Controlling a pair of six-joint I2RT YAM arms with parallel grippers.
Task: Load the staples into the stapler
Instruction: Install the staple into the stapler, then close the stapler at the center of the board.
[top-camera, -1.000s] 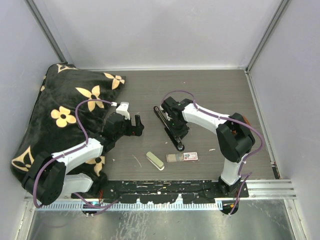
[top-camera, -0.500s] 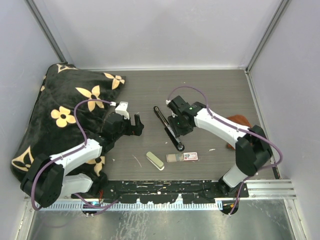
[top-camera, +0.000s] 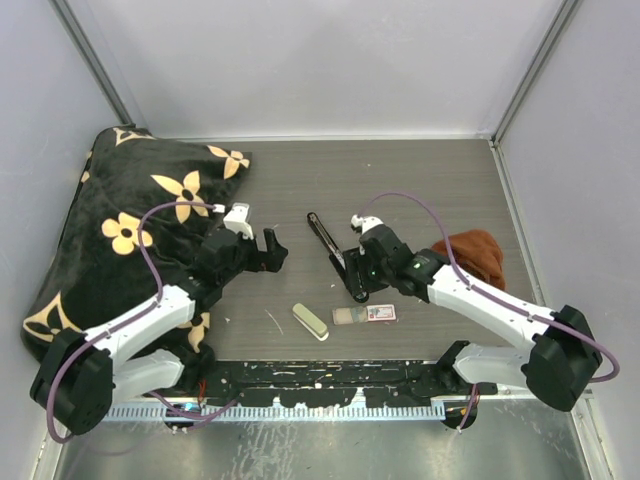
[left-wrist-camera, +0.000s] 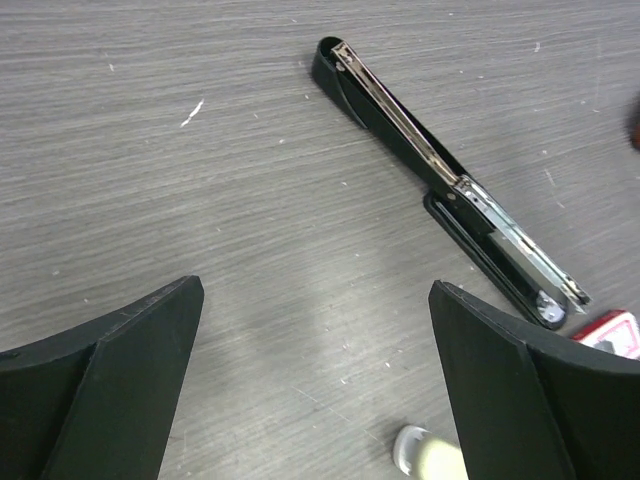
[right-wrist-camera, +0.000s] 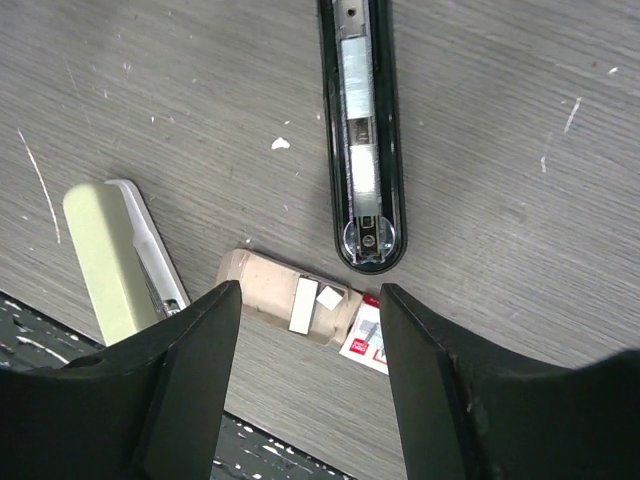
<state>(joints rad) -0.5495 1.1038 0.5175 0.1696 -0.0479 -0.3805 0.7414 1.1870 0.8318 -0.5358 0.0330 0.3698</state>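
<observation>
The black stapler (top-camera: 335, 254) lies opened flat in the middle of the table, its silvery magazine channel (right-wrist-camera: 358, 120) facing up. Just below its near end sits a brown cardboard tray (right-wrist-camera: 270, 288) holding a short silvery strip, the staples (right-wrist-camera: 303, 304), beside a red-and-white box (top-camera: 381, 312). My right gripper (right-wrist-camera: 310, 295) hovers open above the stapler's near end, one finger on each side and nothing between them. My left gripper (top-camera: 277, 249) stands wide open and empty left of the stapler (left-wrist-camera: 440, 170), above bare table.
A cream-green oblong (top-camera: 310, 321) lies left of the tray. A black cushion with tan flowers (top-camera: 130, 215) fills the left side under the left arm. A rust-brown cloth (top-camera: 472, 254) lies at the right. Grey walls enclose the table.
My right arm has pulled back toward the near edge, moving its gripper from the stapler's middle to above its near end, jaws widening. The brown cloth has come further into view. The left arm barely moved.
</observation>
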